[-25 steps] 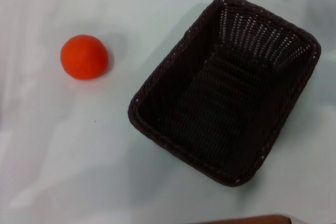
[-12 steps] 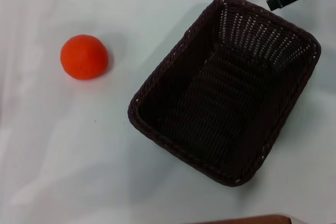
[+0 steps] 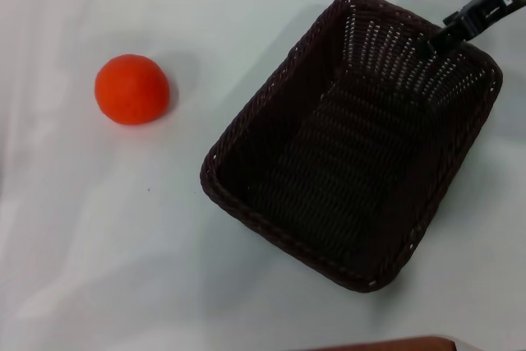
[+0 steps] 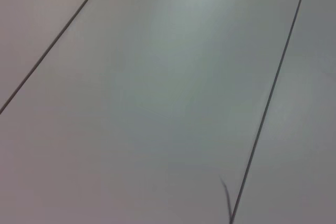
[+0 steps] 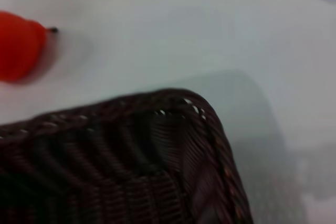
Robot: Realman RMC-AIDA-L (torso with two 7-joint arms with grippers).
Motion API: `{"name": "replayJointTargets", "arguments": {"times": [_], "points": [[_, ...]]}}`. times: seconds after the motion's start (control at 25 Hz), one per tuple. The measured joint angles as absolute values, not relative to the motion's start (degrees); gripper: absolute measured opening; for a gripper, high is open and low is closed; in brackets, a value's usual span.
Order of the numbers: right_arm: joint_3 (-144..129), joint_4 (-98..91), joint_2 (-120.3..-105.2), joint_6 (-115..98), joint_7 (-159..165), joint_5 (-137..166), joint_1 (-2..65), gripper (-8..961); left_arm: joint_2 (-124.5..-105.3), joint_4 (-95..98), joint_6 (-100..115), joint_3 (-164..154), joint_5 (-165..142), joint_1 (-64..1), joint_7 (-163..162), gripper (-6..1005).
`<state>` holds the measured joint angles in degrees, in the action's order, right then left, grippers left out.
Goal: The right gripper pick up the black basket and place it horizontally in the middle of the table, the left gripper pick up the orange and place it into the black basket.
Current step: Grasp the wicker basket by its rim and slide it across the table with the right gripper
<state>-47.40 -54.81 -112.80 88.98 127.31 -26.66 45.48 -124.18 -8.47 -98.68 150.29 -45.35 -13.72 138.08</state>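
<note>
The light, stiff black basket (image 3: pixel 353 141) is best gripped at its braided two-o'clock rim, where the right gripper (image 3: pixel 450 29), its opening indiscernible, is poised.

The table (image 3: pixel 99 269) is a plain, glossy, pale white-grey surface that fills nearly the whole head view. Two things lie directly on it. The orange (image 3: pixel 131 90) sits in the upper left part of the frame, resting on bare tabletop with a soft shadow beside it. The black basket (image 3: pixel 353 141) stands in the right half of the frame, set at a slant, its long side running from lower left to upper right, open side up. Orange and basket are well apart, with bare table between them.
</note>
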Motion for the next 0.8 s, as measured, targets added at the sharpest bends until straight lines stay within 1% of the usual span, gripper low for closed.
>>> {"name": "replayJointTargets", "arguments": {"times": [0.12,0.24,0.44,0.56,0.68,0.8], "points": [[-48.11,-51.70,-112.88,85.76,126.34,-26.43,45.83,795,-124.25,-8.44,-98.62,150.25,-45.35,-13.90,138.08,797],[-48.21,-50.01,-113.27,83.72,125.34,-26.69,46.10,794,-124.28,-8.43,-98.61,150.12,-45.35,-14.02,138.07,797],[-48.05,-49.67,-113.52,83.24,124.13,-26.82,46.13,651,-124.28,-8.29,-98.60,150.03,-45.35,-14.15,138.02,796],[-47.99,-49.30,-113.54,83.46,123.99,-26.82,46.15,417,-124.28,-8.08,-98.60,150.13,-45.35,-14.15,138.02,796],[-47.82,-49.25,-113.50,83.94,123.98,-26.82,46.14,325,-124.28,-7.96,-98.60,150.19,-45.35,-14.19,138.03,796],[-46.64,-49.21,-113.00,85.86,123.99,-27.91,45.93,234,-124.27,-7.96,-98.61,150.20,-45.35,-14.30,138.04,796]]}}
